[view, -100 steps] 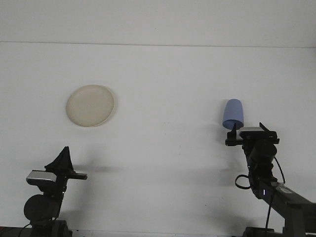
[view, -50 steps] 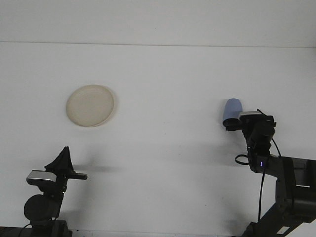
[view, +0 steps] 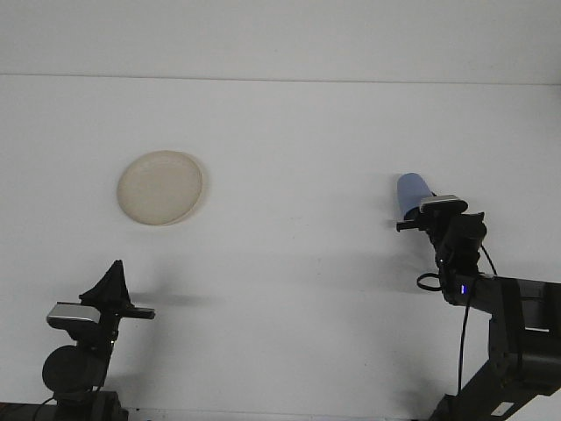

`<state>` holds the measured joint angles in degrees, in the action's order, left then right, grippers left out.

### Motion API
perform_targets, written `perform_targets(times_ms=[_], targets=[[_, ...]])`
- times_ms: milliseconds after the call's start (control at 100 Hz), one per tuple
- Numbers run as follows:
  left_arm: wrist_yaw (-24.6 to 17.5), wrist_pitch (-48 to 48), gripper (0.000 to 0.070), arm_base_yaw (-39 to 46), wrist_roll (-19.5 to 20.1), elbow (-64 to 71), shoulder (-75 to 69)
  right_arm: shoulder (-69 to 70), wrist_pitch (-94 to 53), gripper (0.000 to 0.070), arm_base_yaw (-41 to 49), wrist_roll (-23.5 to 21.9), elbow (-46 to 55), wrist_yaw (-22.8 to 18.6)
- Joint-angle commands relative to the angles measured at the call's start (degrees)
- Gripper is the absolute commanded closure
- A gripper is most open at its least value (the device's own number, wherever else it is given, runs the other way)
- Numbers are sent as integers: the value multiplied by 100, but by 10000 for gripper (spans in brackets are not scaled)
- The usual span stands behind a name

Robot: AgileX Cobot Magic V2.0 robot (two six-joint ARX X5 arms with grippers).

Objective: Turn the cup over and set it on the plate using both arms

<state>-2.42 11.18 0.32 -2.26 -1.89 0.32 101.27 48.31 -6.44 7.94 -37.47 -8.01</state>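
The work surface is a plain white bench that fills the front view and ends at a far edge below a white wall.

Item positions:

1. The round, shallow, cream-coloured plate lies flat on the left half of the bench, roughly midway between the far and near edges. Nothing rests on it.
2. The light-blue, tapered plastic cup is on the right half of the bench, well apart from the plate. It is tilted, with its upper end leaning toward the left, and its lower end is hidden behind the black gripper hardware.

Arm states:

1. The right gripper is at the lower end of the cup, and its black fingers are pinched on the cup (the contact point itself is partly hidden by the gripper body). The right arm rises from the near right corner of the bench, with a cable looped beside the wrist and a small blue indicator light showing on the arm.
2. The left gripper is near the near left corner of the bench, well apart from both the plate and the cup. Its black fingers meet in a single upward point, pressed together with nothing between them.
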Motion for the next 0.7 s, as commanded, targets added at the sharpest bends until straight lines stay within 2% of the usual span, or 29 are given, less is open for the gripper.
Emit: perform_targets(times_ms=[0,230,450,690], targets=[[28,83,687,4,2,107,-7,-199,-111,690,7,-234,-77,-20],[28,83,687,4,2,107,-7,-1569,-1624,690,13,-997,-77,-164],[28,81,687,4,2,107,-7,-3141,-3104,693,44,-1738,-77,-863],[28,90,687,4,2,107,-7,-4625,-5302,695,286,-2330,-227,-1036]])
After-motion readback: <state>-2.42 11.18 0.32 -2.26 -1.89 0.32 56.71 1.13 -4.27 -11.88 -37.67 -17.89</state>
